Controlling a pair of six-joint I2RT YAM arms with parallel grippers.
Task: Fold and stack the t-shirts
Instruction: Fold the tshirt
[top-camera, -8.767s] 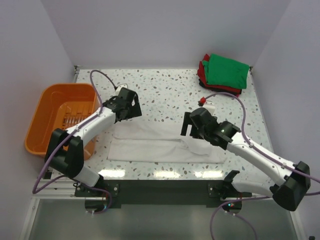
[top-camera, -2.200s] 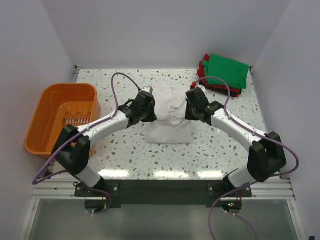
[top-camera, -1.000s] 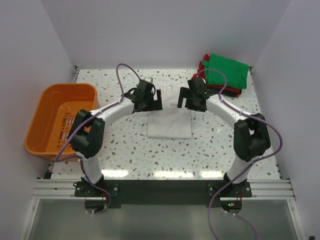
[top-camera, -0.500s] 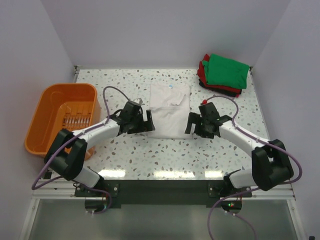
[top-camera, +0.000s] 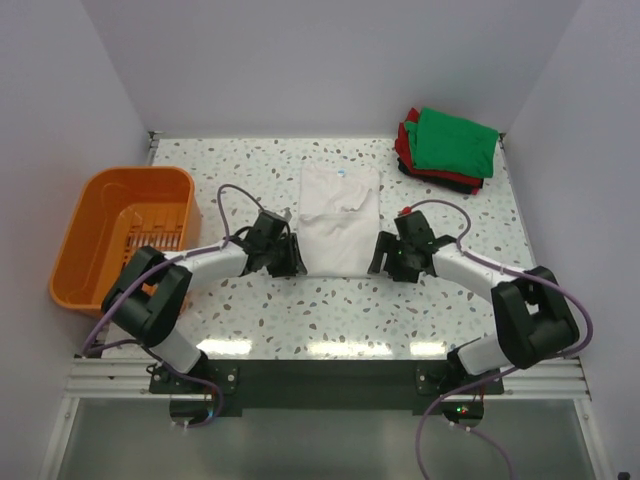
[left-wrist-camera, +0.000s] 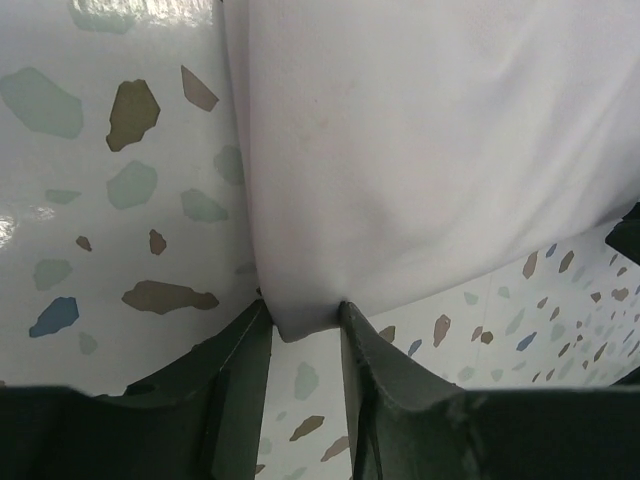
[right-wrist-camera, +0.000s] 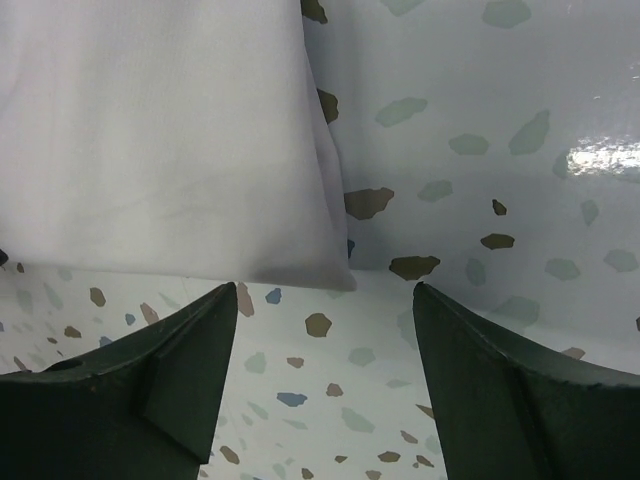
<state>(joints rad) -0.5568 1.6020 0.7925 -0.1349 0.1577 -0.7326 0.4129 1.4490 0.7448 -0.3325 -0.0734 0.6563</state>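
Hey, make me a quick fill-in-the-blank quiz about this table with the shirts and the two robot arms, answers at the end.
1. The t-shirt stack in the far right corner has a ____ shirt on top.
2. The basket on the left is ____ in colour.
3. The left pincer straddles a near ____ of the white t-shirt.
4. The right pincer has its jaws ____, holding nothing.
Missing words: green; orange; corner; open.

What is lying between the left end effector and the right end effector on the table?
In the top view, the near end of the off-white t-shirt lies between the left end effector and the right end effector.
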